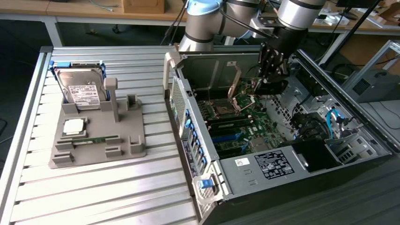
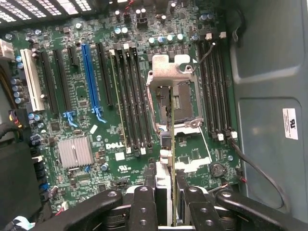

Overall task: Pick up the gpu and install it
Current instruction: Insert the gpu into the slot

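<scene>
The fingers [image 2: 143,207] are drawn in to a narrow gap and pinch the gpu [image 2: 166,144] by its two flat faces, near one end. The card shows edge-on between them as a thin tan board with a silvery strip. It hangs clear above the motherboard [image 2: 110,139], over the CPU socket [image 2: 179,91] and between the two banks of memory slots [image 2: 129,96]. Its edge runs parallel to the long blue expansion slot [image 2: 90,77], which lies well apart to one side, so the card is lifted but not yet seated. I judge it light and stiff, yet fragile. The board is thin, its smooth faces could pivot in a pinch held at one end, and soldered parts or edge contacts would suffer from squeezing or scraping. Bare board close to the metal edge looks the safest place to hold it, and the present grip seems to sit about there. In the exterior view the arm [image 1: 206,18] comes in from the far side and bends its wrist to point steeply down into the open computer case [image 1: 262,164], which lies on its side on the slatted tabletop [image 1: 112,187]. Toward that view's left a grey holder [image 1: 128,150] carries the hard drive [image 1: 84,91] and a green memory stick [image 1: 93,139].
</scene>
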`<action>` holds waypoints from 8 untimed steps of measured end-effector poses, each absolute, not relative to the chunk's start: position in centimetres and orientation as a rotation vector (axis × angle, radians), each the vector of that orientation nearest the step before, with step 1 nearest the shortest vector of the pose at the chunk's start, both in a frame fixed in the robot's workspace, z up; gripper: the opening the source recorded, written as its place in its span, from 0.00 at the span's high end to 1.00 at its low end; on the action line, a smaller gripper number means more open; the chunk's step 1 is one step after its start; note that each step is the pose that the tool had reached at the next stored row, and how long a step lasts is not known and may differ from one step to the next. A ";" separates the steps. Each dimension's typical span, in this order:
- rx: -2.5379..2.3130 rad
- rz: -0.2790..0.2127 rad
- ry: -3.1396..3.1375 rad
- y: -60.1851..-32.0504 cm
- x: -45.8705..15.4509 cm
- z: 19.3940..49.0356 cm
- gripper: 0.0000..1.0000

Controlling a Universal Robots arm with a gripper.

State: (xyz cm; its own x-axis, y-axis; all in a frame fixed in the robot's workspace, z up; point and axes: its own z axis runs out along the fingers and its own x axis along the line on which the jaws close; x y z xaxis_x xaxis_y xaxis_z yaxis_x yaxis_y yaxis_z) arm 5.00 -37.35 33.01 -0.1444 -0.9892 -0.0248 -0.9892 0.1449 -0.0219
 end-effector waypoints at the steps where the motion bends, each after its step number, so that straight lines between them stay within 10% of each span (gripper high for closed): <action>1: -2.041 0.000 2.345 -37.3 5.0 33.0 0.73; 8: -2.113 0.001 2.280 -37.3 5.0 33.0 0.73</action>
